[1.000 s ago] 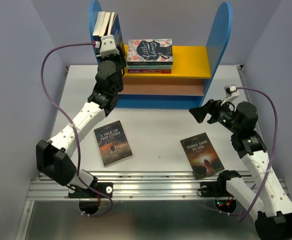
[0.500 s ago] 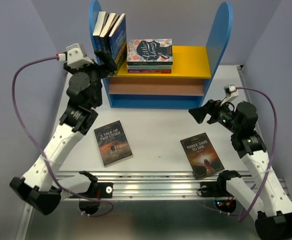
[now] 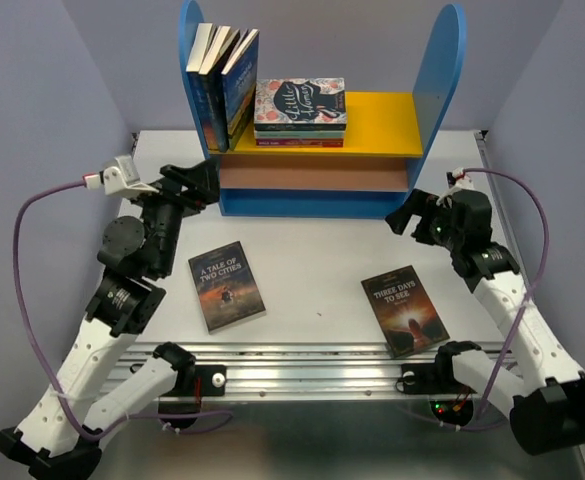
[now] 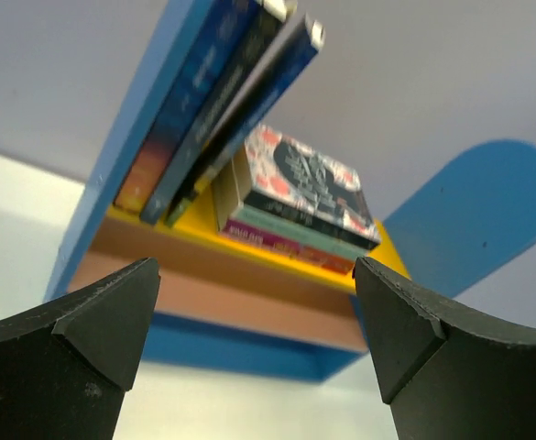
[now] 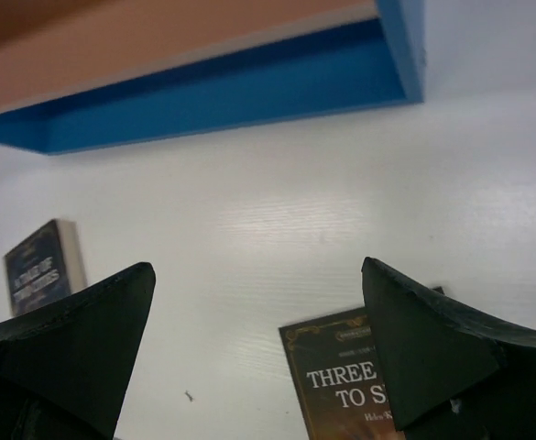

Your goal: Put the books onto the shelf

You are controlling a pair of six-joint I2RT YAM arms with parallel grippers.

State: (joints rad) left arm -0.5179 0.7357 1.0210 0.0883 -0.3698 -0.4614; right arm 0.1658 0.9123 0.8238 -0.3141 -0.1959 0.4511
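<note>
Table (image 3: 322, 245): white, w/ the shelf (image 3: 442, 80) at its far edge. The shelf has 2 tall blue round-topped sides, a yellow top board, a salmon mid board and a blue base.

Score so far: 3 books (image 3: 222, 80) are up on the yellow board at far left. They stand on end by the left side panel, the right-hand 1 tilting most. Just beside them lies a flat stack (image 3: 300, 112) w/ a floral cover, not part of the job. By my count that's 3 of 5 in, 2 to go.

Both leftovers lie cover-up on the table, askew and well apart. Tale of Two Cities (image 3: 226, 286) is near left and Three Days to See (image 3: 404, 310) near right. Both are thin paperbacks w/ dark covers, white titles and an orange-brown picture low on the front.

L gripper (image 3: 204, 182) sits by the shelf's left end, jaws spread wide w/ nothing between them. Its wrist cam looks up at the 3 shelved books.

R gripper (image 3: 404, 212) sits by the shelf's near-right corner, over the table, jaws also spread and empty. Its wrist cam shows Three Days to See right by 1 finger, so I'd guess that's the next pick.
</note>
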